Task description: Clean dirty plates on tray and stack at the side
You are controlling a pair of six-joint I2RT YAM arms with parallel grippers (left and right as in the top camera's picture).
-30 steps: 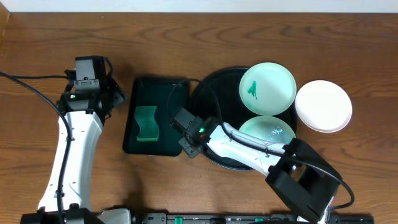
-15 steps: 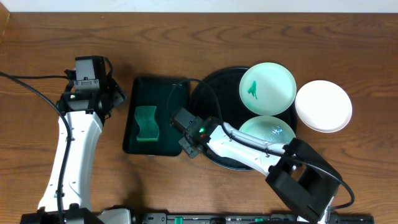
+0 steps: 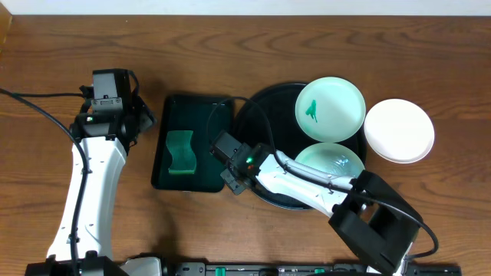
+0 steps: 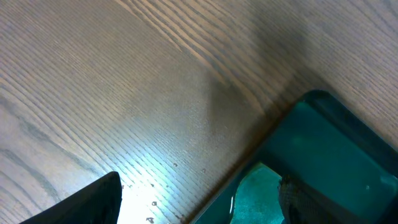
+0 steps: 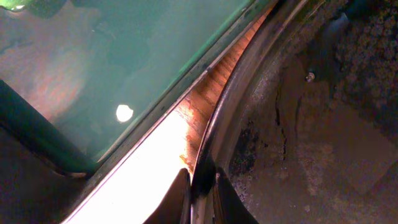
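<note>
The black tray (image 3: 257, 107) holds two dirty plates. The pale mint one at the back (image 3: 330, 109) has a green smear. My right arm partly covers the one at the front (image 3: 331, 159). A third, white plate (image 3: 399, 130) lies on the table to the right of the tray. My right gripper (image 3: 235, 178) is at the tray's left edge. In the right wrist view this gripper (image 5: 200, 198) is shut on the rim of the tray (image 5: 298, 130). My left gripper (image 4: 199, 208) hangs open over bare wood, left of the green tray's corner, with nothing in it.
A dark green rectangular tray (image 3: 192, 115) with a green sponge (image 3: 181, 152) in it lies just left of the black tray. A narrow strip of table separates the two trays. The sponge (image 4: 256, 190) also shows in the left wrist view. Cables run across both trays.
</note>
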